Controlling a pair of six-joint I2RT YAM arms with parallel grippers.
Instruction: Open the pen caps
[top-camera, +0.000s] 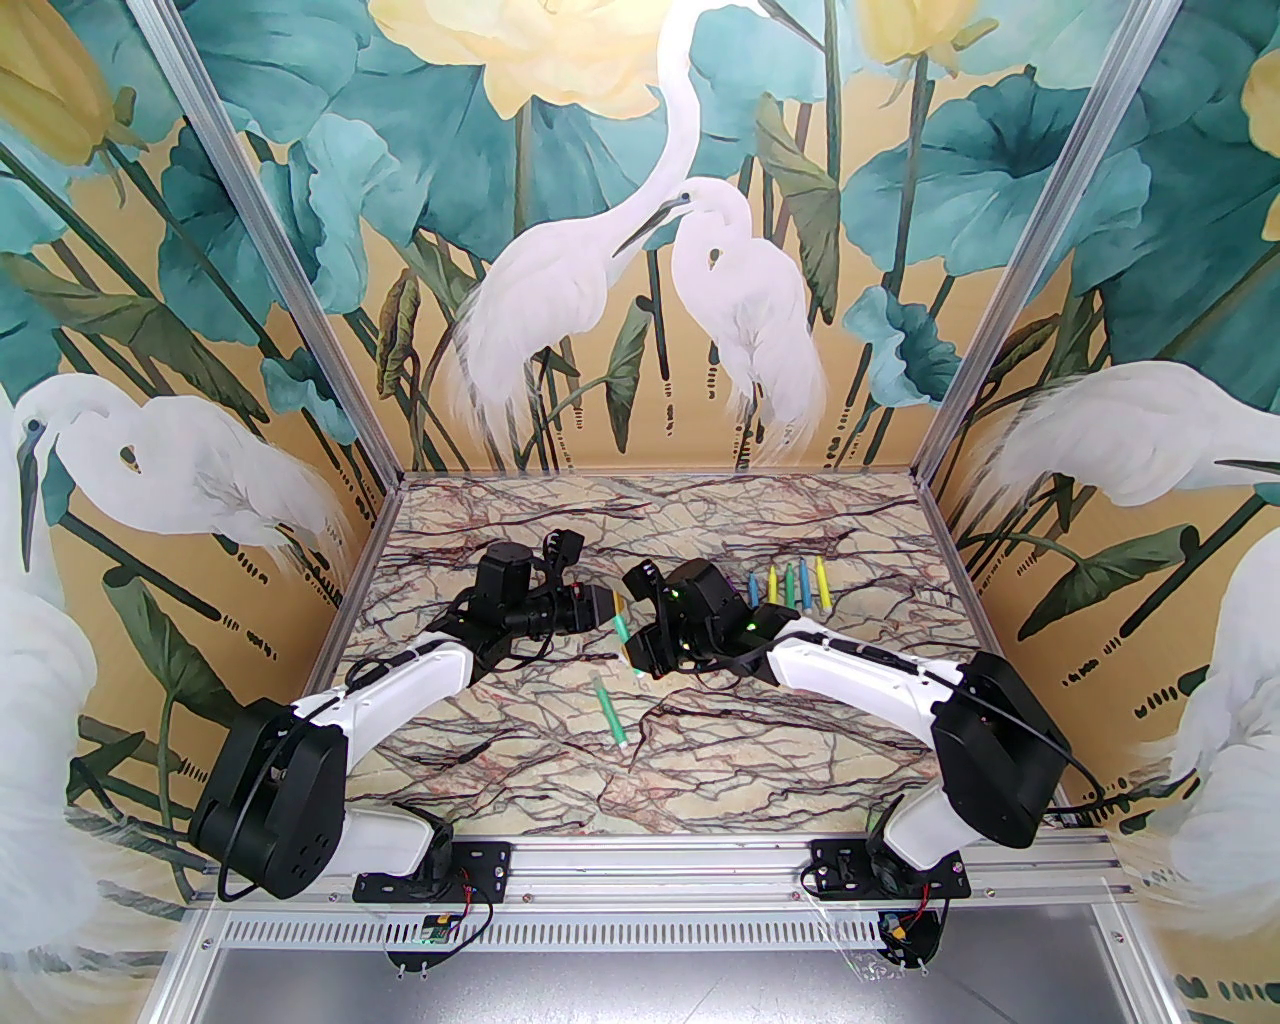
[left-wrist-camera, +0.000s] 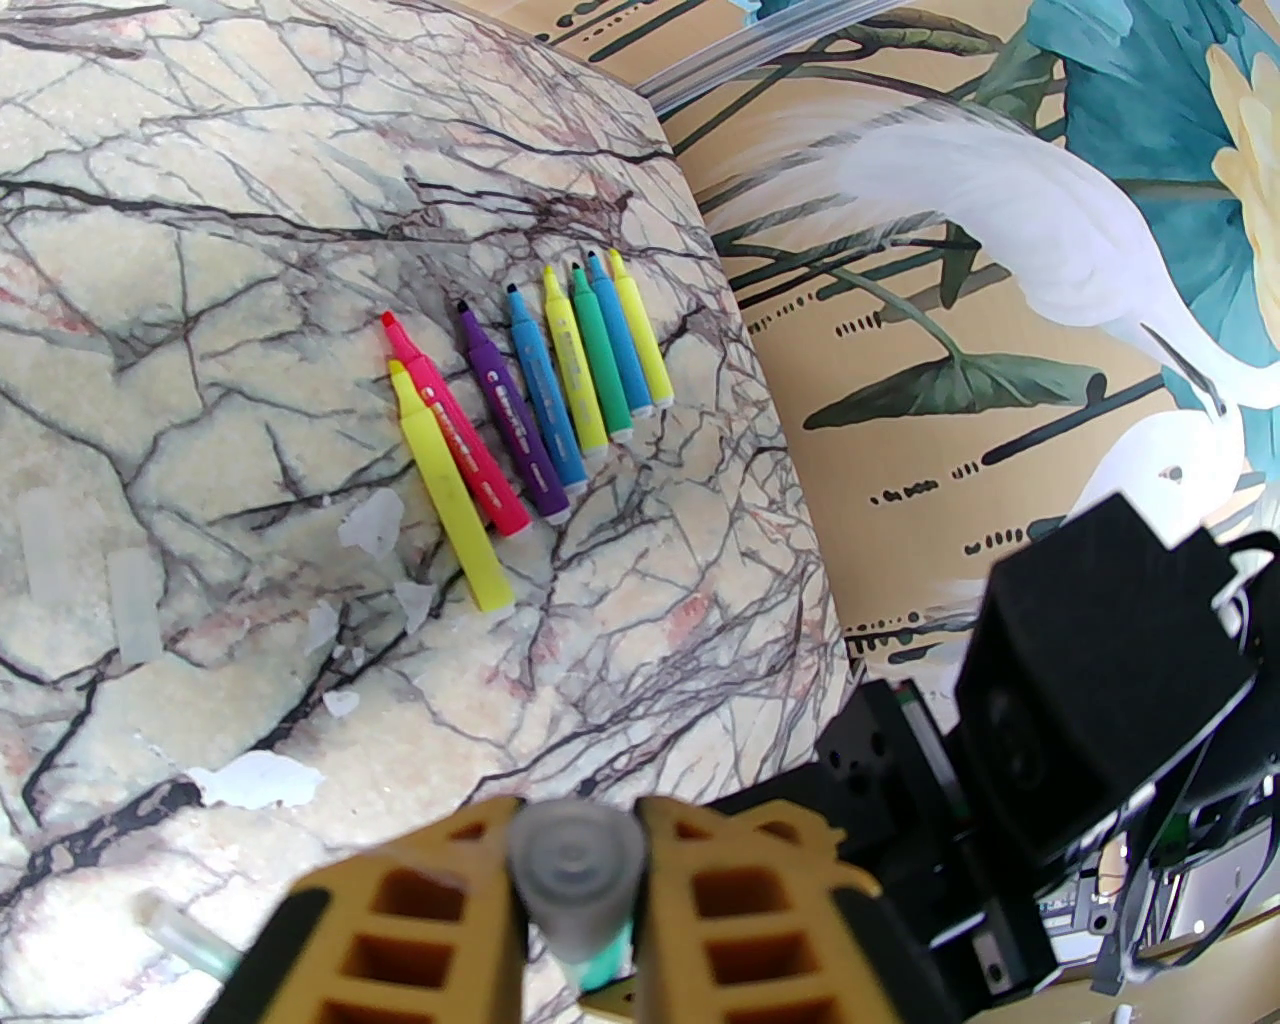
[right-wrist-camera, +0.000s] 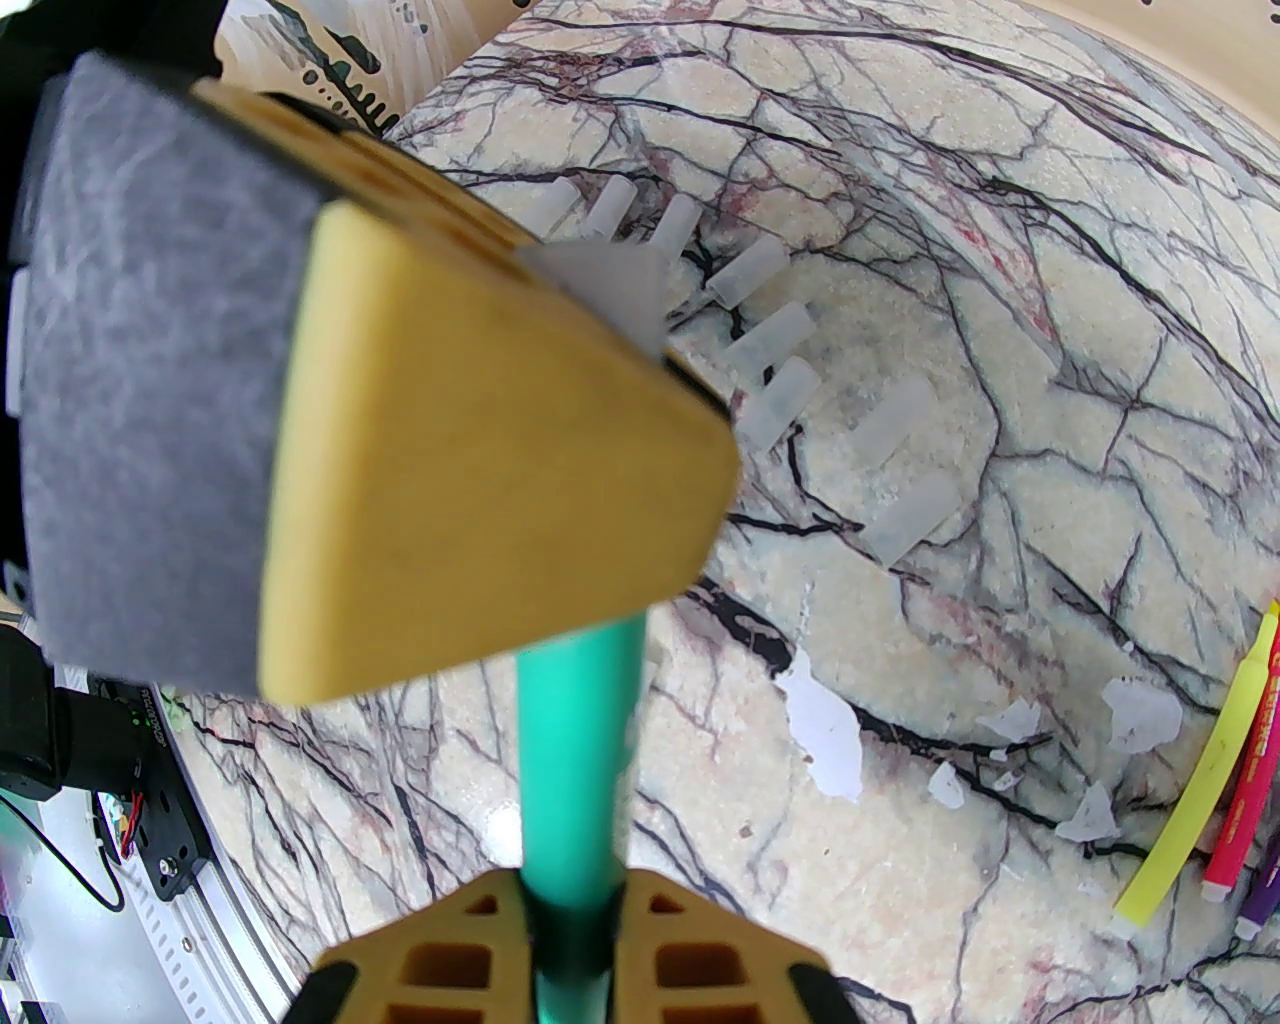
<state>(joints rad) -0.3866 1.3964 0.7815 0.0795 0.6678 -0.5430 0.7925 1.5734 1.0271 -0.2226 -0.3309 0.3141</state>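
Note:
A green pen (top-camera: 622, 628) is held off the table between my two grippers. In the left wrist view my left gripper (left-wrist-camera: 578, 815) is shut on the pen's pale cap (left-wrist-camera: 575, 860), with the green barrel (left-wrist-camera: 603, 965) just beneath it. My right gripper (right-wrist-camera: 575, 885) is shut on the same green barrel (right-wrist-camera: 580, 750); one tan left finger (right-wrist-camera: 480, 480) looms over the pen's far end and hides most of the cap. In the top view the left gripper (top-camera: 608, 606) and right gripper (top-camera: 632, 655) sit close together at mid-table. A second green pen (top-camera: 610, 712) lies on the marble in front of them.
Several uncapped pens (left-wrist-camera: 530, 400) lie side by side towards the right wall, also visible in the top view (top-camera: 790, 585). Several loose pale caps (right-wrist-camera: 770, 340) lie in a row on the marble table (top-camera: 800, 760). Torn white paper scraps (right-wrist-camera: 825, 730) are scattered between the caps and the uncapped pens.

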